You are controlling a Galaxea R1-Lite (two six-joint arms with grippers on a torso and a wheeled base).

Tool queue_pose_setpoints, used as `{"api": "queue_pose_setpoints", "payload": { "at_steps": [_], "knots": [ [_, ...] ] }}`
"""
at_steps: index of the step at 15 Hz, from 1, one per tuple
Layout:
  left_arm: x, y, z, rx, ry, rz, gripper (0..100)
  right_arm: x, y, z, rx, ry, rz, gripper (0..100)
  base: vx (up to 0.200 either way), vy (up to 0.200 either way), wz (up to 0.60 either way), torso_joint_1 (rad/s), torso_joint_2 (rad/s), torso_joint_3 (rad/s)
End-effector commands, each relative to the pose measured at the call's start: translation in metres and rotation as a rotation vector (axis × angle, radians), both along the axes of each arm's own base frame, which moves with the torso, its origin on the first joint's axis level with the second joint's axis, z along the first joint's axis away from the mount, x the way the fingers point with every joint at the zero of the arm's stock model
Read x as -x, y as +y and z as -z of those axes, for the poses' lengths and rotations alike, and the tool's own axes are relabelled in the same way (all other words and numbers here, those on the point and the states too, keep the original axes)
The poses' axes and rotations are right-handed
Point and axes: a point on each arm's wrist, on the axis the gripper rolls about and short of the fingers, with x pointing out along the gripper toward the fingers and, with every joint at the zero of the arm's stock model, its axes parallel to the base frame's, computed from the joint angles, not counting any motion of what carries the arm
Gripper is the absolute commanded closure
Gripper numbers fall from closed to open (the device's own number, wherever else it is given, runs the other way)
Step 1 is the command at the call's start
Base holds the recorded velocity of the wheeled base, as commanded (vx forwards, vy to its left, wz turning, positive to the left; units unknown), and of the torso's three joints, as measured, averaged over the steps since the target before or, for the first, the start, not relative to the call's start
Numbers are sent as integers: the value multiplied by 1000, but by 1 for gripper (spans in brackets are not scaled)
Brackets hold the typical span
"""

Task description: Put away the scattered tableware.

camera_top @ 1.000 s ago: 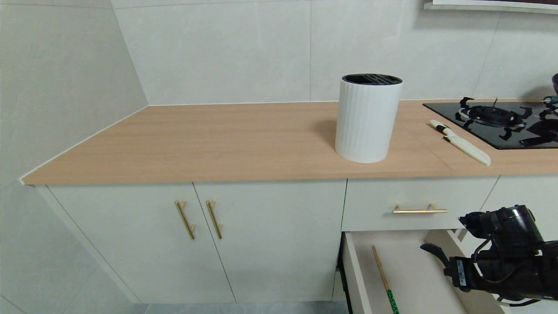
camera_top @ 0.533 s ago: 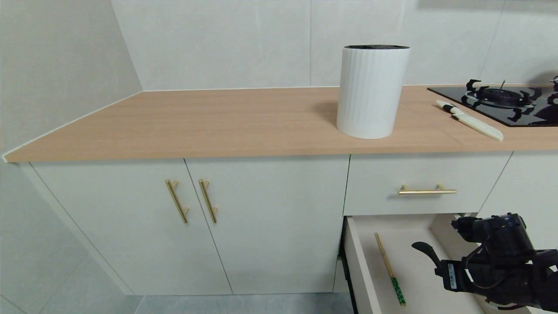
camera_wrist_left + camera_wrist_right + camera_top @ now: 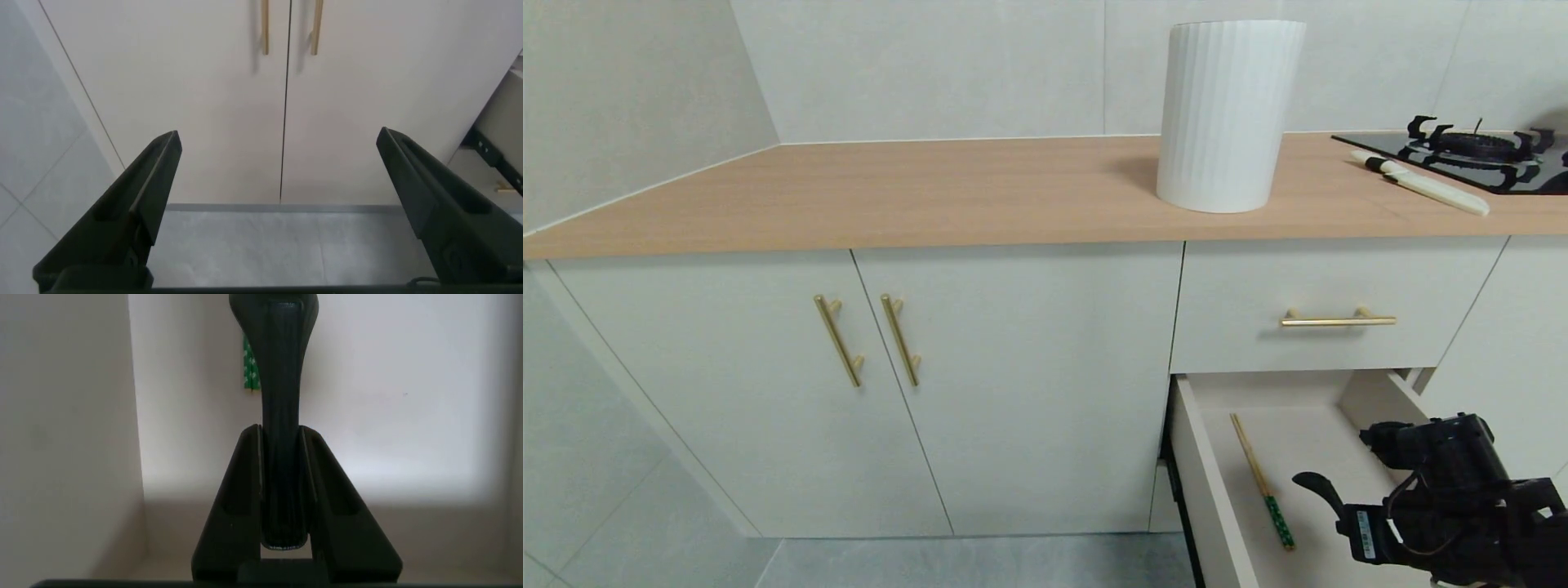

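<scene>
Over the open drawer (image 3: 1202, 457), the right gripper (image 3: 1308, 479) hangs with its fingers closed on a dark object. Green-tipped chopsticks (image 3: 1262, 482) lie on the drawer floor just beside it. The left gripper (image 3: 278, 143), jaws spread wide, faces the cabinet doors (image 3: 204, 98). On the countertop (image 3: 931, 188), a white knife (image 3: 1425, 185) lies between the ribbed white holder (image 3: 1227, 114) and the stove (image 3: 1470, 147).

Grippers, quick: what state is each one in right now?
Left gripper: open, holding nothing.
Right gripper: closed on a dark object visible between its fingers.
</scene>
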Motion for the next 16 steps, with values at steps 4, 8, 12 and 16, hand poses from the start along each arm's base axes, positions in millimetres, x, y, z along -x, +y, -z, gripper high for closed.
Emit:
{"api": "queue_pose_setpoints", "payload": {
  "at_steps": [4, 8, 12, 16],
  "knots": [
    [0, 0, 0, 0, 0, -1, 0, -21, 4, 6, 26, -48, -38, 100, 0, 0, 0, 1, 16, 13],
    [0, 0, 0, 0, 0, 1, 0, -64, 4, 45, 123, -40, 12, 100, 0, 0, 0, 0, 0, 0],
    [0, 0, 0, 0, 0, -1, 0, -80, -13, 82, 132, -20, 69, 100, 0, 0, 0, 0, 0, 0],
    [0, 0, 0, 0, 0, -1, 0, -79, -14, 81, 131, -50, 67, 100, 0, 0, 0, 0, 0, 0]
  ]
}}
